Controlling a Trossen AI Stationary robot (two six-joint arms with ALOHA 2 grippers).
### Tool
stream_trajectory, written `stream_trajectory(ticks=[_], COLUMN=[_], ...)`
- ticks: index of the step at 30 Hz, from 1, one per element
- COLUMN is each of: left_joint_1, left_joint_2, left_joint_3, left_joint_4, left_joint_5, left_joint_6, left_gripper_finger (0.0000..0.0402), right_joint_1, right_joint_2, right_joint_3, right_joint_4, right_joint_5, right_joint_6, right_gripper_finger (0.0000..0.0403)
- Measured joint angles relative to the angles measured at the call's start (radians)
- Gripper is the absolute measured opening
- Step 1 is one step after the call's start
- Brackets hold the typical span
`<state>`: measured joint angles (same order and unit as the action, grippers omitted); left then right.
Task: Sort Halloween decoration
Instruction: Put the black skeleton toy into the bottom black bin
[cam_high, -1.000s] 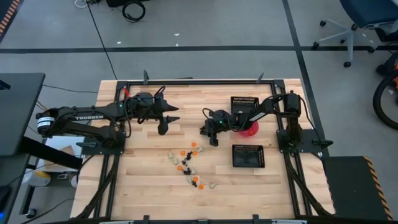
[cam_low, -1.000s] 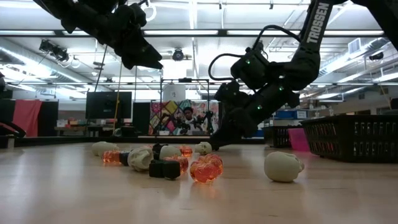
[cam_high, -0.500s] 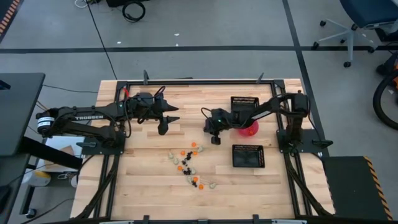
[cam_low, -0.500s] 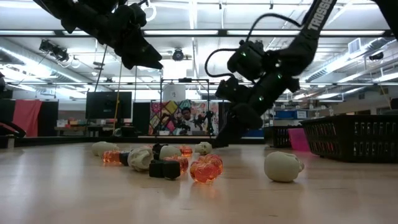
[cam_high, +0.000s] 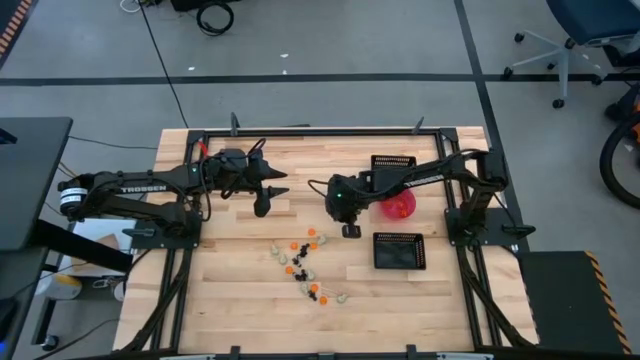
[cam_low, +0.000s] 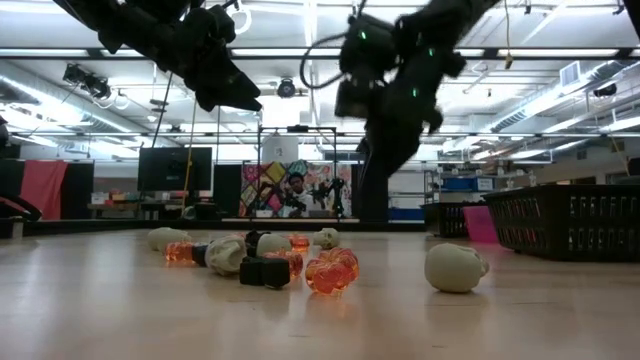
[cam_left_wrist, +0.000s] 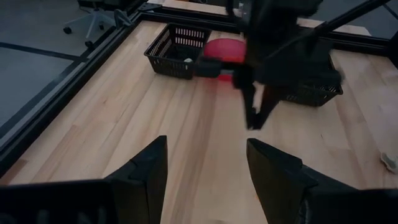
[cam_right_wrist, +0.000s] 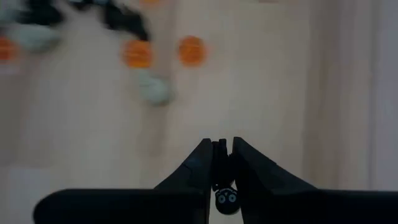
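Looking down from above, the Halloween decoration (cam_high: 305, 268) lies scattered near the table's front middle, the right gripper (cam_high: 351, 231) hangs just behind it, and the left gripper (cam_high: 264, 203) waits farther back on the left. At table height, the trinkets sit on the wood with both arms raised above. From the wrists, the left jaws stand part open, and the right jaws pinch a small black trinket (cam_right_wrist: 224, 198).

You can read only "TROSSEN", white capitals on both arms (cam_high: 135, 187) (high view). No other readable text.
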<state>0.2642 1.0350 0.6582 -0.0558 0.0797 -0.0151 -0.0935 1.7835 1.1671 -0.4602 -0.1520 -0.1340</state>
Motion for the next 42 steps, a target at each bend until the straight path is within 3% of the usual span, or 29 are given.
stream_trajectory(ticks=[8, 16, 24, 33, 42], left_joint_1=[0.000, 0.000, 0.000, 0.001, 0.036], left_joint_2=[0.000, 0.000, 0.000, 0.000, 0.000], left_joint_3=[0.000, 0.000, 0.000, 0.002, 0.002], left_joint_4=[0.000, 0.000, 0.021, 0.205, 0.286], left_joint_5=[0.000, 0.000, 0.000, -0.001, -0.158], left_joint_6=[0.000, -0.020, 0.034, 0.228, 0.409], left_gripper_finger=[0.0192, 0.0192, 0.0192, 0.0192, 0.0192], right_joint_1=[0.037, 0.047, 0.086, 0.164, 0.171], right_joint_2=[-0.008, -0.008, -0.072, -0.174, -0.183], right_joint_3=[0.126, 0.143, 0.143, 0.078, -0.058], right_joint_4=[-0.352, -0.748, -0.793, -0.813, -0.781], right_joint_5=[-0.239, -0.295, -0.228, -0.064, -0.099], right_joint_6=[0.087, 0.186, 0.223, 0.358, 0.427], right_gripper_finger=[0.0055, 0.0055, 0.0055, 0.0055, 0.0061])
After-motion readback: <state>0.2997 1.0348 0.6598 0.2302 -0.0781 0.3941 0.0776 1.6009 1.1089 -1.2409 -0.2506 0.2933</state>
